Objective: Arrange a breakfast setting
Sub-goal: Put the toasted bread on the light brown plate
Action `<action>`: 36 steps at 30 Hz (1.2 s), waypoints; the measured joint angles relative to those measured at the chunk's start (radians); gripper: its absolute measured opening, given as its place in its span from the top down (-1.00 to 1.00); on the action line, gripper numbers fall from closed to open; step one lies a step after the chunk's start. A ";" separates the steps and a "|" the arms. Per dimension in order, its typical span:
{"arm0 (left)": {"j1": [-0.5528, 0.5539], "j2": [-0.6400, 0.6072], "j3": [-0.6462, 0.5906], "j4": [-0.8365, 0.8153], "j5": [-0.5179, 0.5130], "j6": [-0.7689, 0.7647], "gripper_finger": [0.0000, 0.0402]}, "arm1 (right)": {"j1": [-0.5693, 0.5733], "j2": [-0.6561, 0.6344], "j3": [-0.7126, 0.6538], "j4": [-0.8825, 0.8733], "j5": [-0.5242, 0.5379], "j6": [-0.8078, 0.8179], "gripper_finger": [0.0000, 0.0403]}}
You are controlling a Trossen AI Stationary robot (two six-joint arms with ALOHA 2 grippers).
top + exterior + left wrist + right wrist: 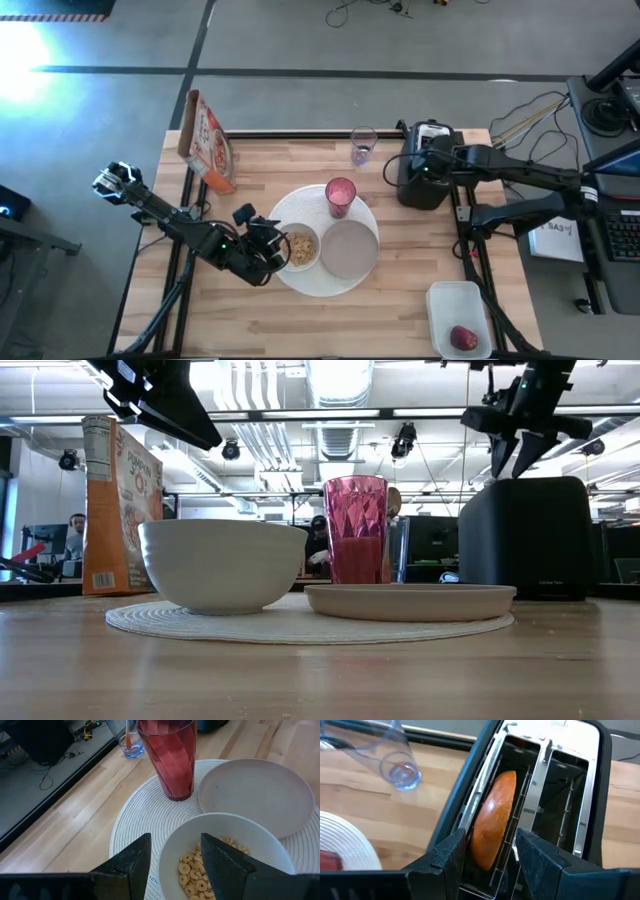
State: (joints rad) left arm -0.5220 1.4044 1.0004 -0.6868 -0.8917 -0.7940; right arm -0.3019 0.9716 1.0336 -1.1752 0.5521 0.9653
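A small white bowl [298, 247] with cereal, a small grey plate [348, 248] and a pink tumbler [340, 195] stand on the large round white woven placemat [325, 283]. My left gripper [175, 842] is open above the bowl [225, 845], one finger over its inside and one outside its rim; in the low view it [205, 435] hangs clear of the bowl [222, 565]. A bagel half [492, 820] stands on edge in a slot of the black toaster [425, 188]. My right gripper [490, 837] is open just above the toaster [525, 540], its fingers either side of the bagel.
A cereal box [208, 140] stands at the far left. A clear glass [362, 146] at the far edge holds an orange-handled spoon [129, 737]. A red apple [463, 338] lies in a white container [455, 300] at the near right corner.
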 joint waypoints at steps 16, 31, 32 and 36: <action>0.000 0.000 0.000 -0.003 0.000 0.000 0.23 | 0.000 0.073 -0.027 0.039 0.035 -0.050 0.33; 0.000 0.000 0.000 -0.003 0.000 0.000 0.23 | 0.000 0.077 -0.027 0.061 0.046 -0.087 0.60; 0.000 0.000 0.000 -0.003 0.000 0.000 0.23 | 0.000 0.077 -0.027 0.060 0.046 -0.090 0.62; 0.000 0.000 0.000 -0.005 0.000 0.000 0.23 | 0.000 0.070 -0.028 0.058 0.046 -0.102 0.66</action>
State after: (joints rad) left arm -0.5217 1.4044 1.0004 -0.6918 -0.8917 -0.7940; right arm -0.3016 1.0412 1.0058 -1.1174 0.5983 0.8631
